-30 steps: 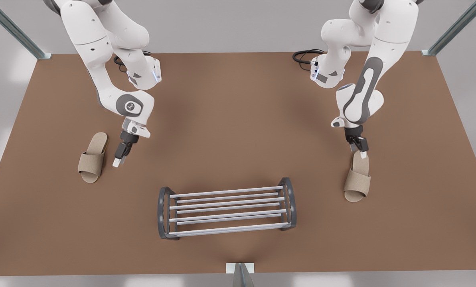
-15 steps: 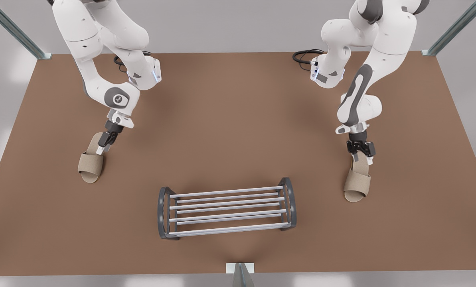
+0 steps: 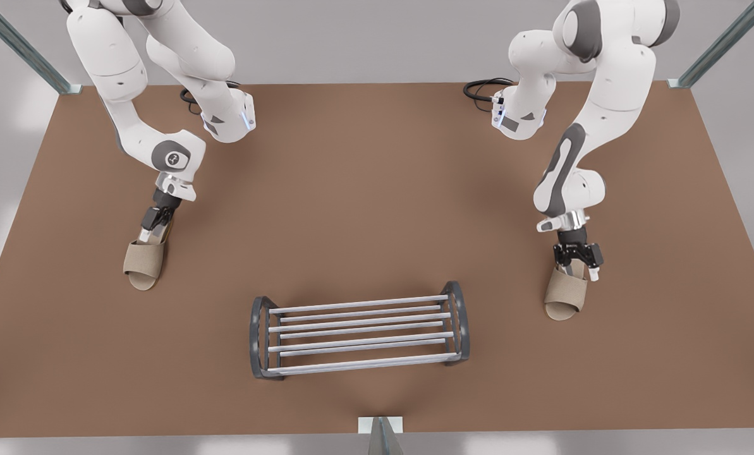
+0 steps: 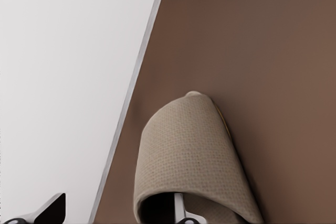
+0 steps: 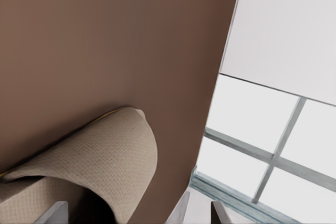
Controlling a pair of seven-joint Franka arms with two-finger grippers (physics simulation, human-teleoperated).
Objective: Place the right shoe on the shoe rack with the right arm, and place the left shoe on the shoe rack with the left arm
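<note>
front view: right gripper [image 3: 146,235] at the right shoe [image 3: 141,266] strap on the view's left, left gripper [image 3: 577,268] likewise at the left shoe [image 3: 565,296], both jaws open and empty, toes pointing away from the arms, shoe rack [image 3: 358,328] between them on the surface [image 3: 377,202].

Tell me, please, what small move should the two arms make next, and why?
Probably close both grippers. The left gripper and right gripper sit open, low at the straps of the left shoe and right shoe, both off the shoe rack.
</note>
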